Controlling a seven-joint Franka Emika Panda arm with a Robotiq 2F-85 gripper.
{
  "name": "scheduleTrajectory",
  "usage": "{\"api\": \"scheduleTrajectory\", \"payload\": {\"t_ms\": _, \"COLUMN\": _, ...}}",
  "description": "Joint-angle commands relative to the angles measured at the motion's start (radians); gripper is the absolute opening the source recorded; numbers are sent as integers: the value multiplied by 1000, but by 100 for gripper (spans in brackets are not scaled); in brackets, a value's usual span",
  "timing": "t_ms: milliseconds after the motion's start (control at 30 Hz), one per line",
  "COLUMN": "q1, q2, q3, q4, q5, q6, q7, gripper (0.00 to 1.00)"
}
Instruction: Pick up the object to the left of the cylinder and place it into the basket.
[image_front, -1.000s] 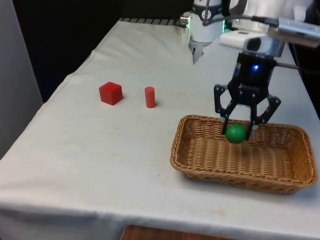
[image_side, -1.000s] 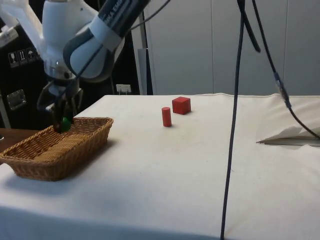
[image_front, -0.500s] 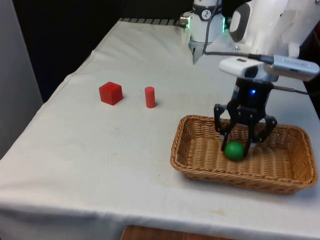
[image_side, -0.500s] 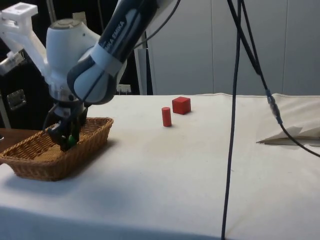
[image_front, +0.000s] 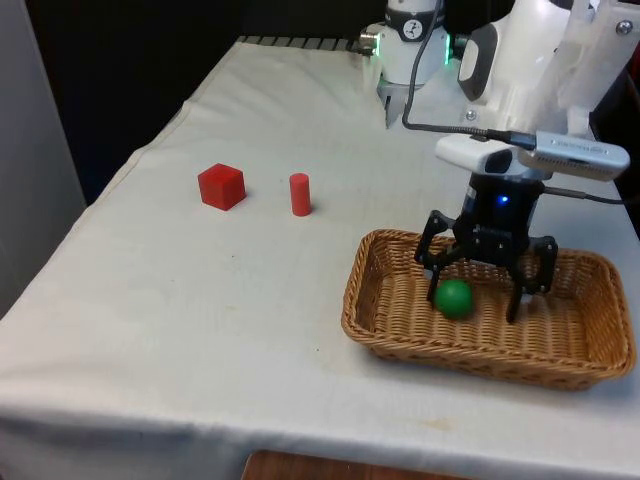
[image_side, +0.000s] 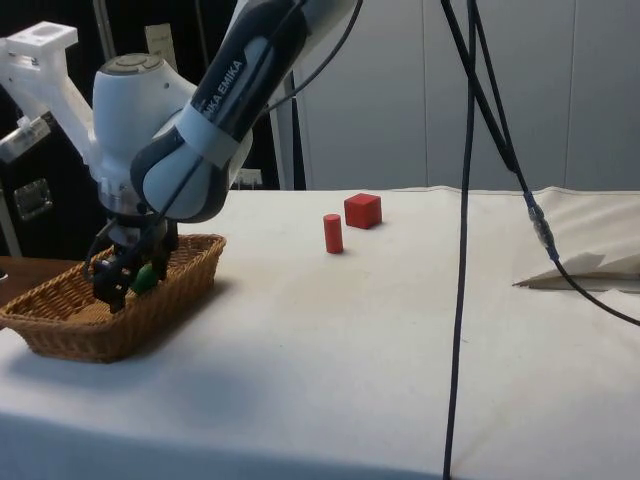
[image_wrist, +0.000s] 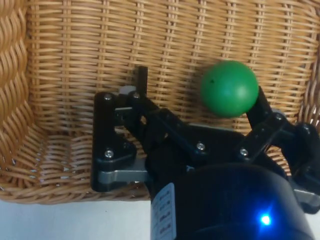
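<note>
The gripper (image_front: 481, 295) sits low inside the basket (image_front: 372, 300), fingers spread wide, so the green ball (image_front: 454, 298) lies loose on the weave beside one finger. The red cube (image_front: 221, 186), left of the red cylinder (image_front: 299, 194) in the front view, stands out on the cloth, well apart from the basket.

The gripper (image_front: 483, 295) now sits lower inside the basket (image_front: 400, 335) than a second ago, when it hung above the rim. Its fingers (image_wrist: 141, 80), then closed on the green ball (image_front: 454, 298), are now spread wide apart. The ball is free and lies on the wicker floor, toward the front view's left of the gripper, touching one finger in the wrist view; in the side view it (image_side: 143, 279) shows low behind the basket wall (image_side: 120, 325)
</note>
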Motion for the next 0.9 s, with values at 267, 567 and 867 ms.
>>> {"api": "scheduleTrajectory", "payload": {"t_ms": 267, "q1": -8, "q2": 0, "q3": 11, "q4": 3, "q5": 6, "q6": 4, "q7": -7, "gripper": 100}}
{"api": "scheduleTrajectory", "payload": {"t_ms": 567, "q1": -2, "q2": -25, "q3": -4, "q4": -7, "q5": 2, "q6": -5, "q7": -3, "gripper": 100}}
{"api": "scheduleTrajectory", "payload": {"t_ms": 867, "q1": 6, "q2": -78, "q3": -23, "q4": -18, "q5": -5, "q6": -39, "q7": -5, "gripper": 100}}
